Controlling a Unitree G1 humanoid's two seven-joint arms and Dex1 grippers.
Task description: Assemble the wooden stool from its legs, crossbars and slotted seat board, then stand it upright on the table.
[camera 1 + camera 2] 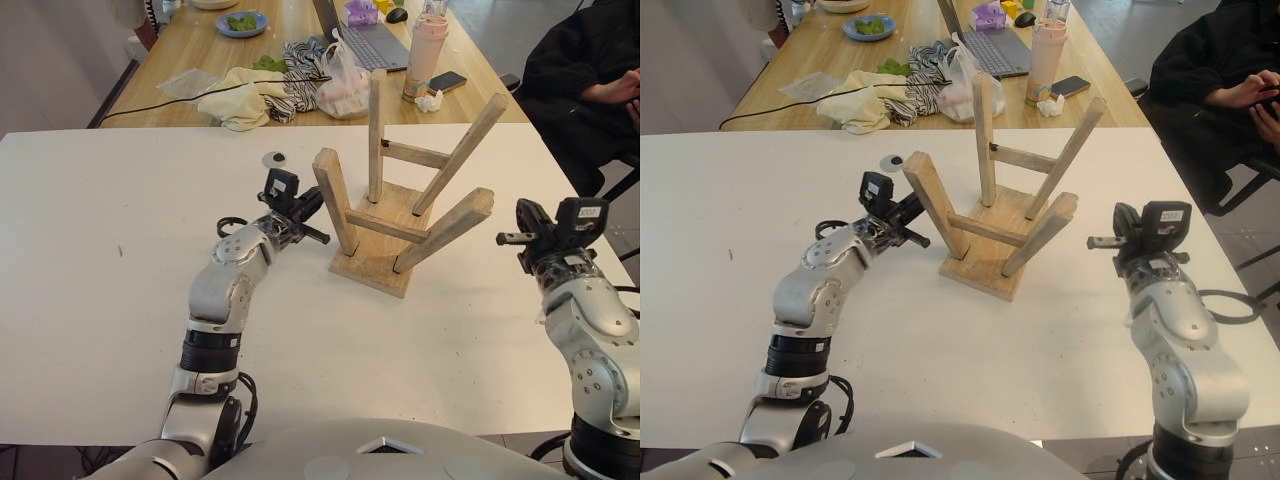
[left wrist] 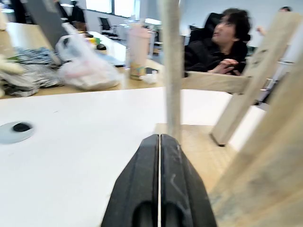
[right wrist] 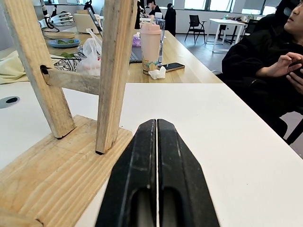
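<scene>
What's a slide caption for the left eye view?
Wooden stool upside down on white table, left gripper and right gripper flanking it.

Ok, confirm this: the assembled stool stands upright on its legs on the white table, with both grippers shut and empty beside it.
Not upright. The left eye view shows the assembled stool upside down, its seat board flat on the white table and legs pointing up. The left gripper and right gripper are shut and empty beside it.

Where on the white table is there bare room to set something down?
Bare: white table left of the left arm, and the near strip between both arms, before the stool. Crowded: the stool's sides, with left claw and right claw close.
</scene>
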